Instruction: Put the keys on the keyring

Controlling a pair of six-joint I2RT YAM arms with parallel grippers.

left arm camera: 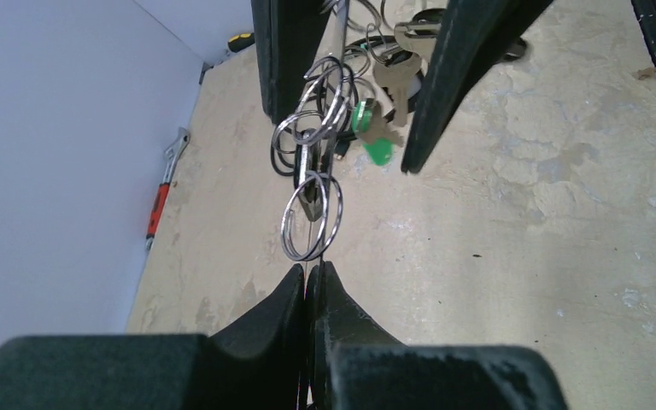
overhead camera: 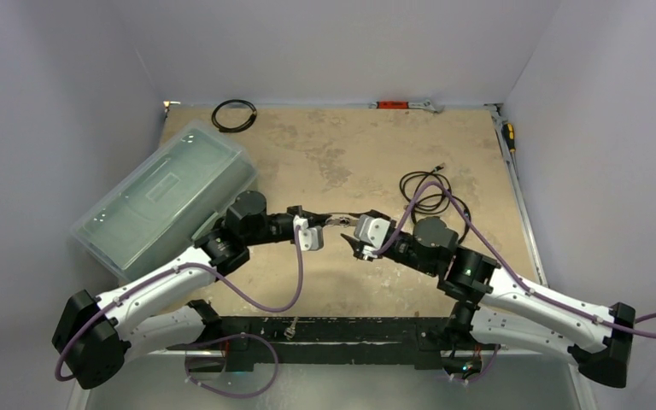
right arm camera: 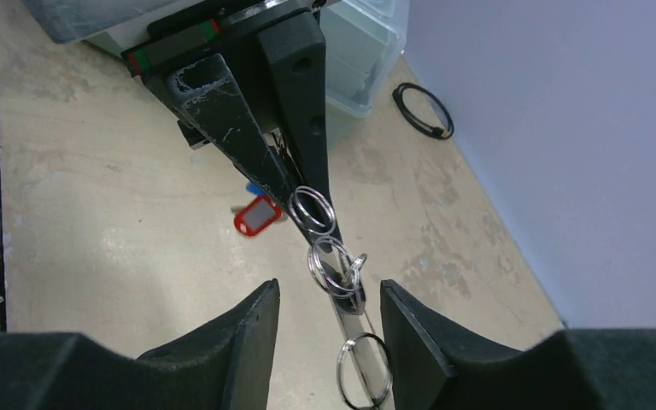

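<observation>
The keyring (right arm camera: 352, 320) is held in the air edge-on, a thin silvery band, between the two arms in the top view (overhead camera: 339, 221). Several small split rings (left arm camera: 312, 213) hang along it. My left gripper (left arm camera: 310, 272) is shut on the keyring's near edge. My right gripper (right arm camera: 329, 320) is open, its fingers either side of the keyring and rings without touching. Keys hang from the far part: a green tag (left arm camera: 377, 147) and a bare metal key (left arm camera: 397, 81). A red tag (right arm camera: 256, 215) shows below the left gripper's fingers (right arm camera: 248, 120).
A clear plastic box (overhead camera: 166, 201) stands at the left, close behind the left arm. A black coiled cable ring (overhead camera: 234, 115) lies at the back left. A loose black cable (overhead camera: 427, 192) lies behind the right arm. A red-handled wrench (overhead camera: 406, 105) lies by the back wall.
</observation>
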